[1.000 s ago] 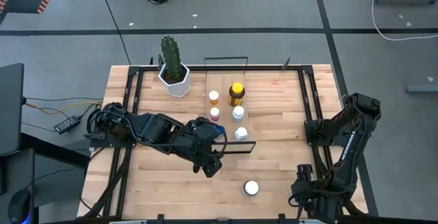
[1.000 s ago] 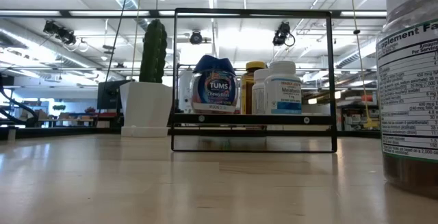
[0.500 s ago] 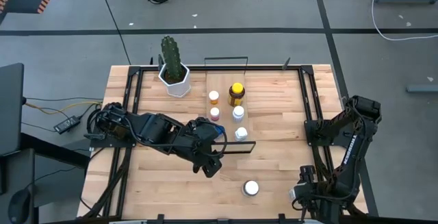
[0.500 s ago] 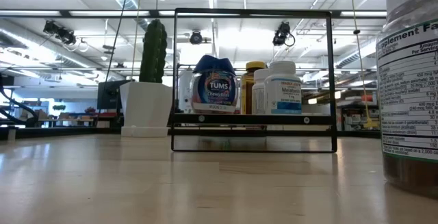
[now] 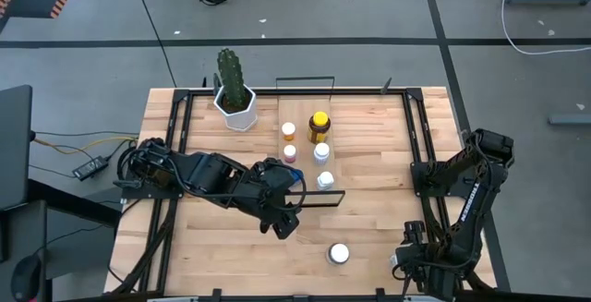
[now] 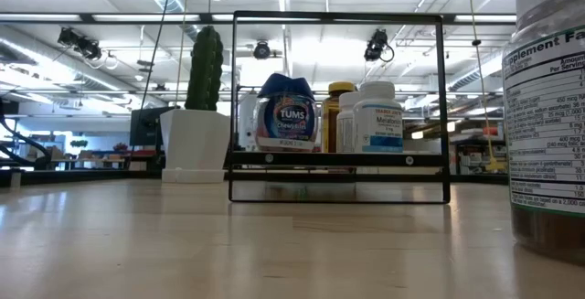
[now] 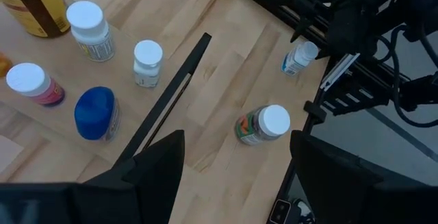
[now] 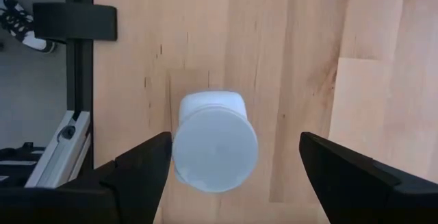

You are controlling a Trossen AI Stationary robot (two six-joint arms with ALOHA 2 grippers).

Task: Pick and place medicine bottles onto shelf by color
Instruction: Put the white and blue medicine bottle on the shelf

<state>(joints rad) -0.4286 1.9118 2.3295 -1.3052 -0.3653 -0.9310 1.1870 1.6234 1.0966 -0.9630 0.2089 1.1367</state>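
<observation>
White-capped bottle [image 8: 215, 147] | between spread right tool [image 8: 233, 162] fingers | untouched

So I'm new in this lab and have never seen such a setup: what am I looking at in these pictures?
Two dark robot arms work at a slatted wooden table. One picture looks straight down from above, one looks level across the tabletop, and two come from cameras on the arms' wrists. A long light-wood shelf with black wire rails carries several small medicine bottles, among them an amber bottle with a yellow cap. A green cactus in a white pot stands beside it. One white-capped bottle stands loose on the table. The left gripper is open and empty near the shelf's end. The right gripper is open over another small white-capped bottle, not gripping it.
</observation>
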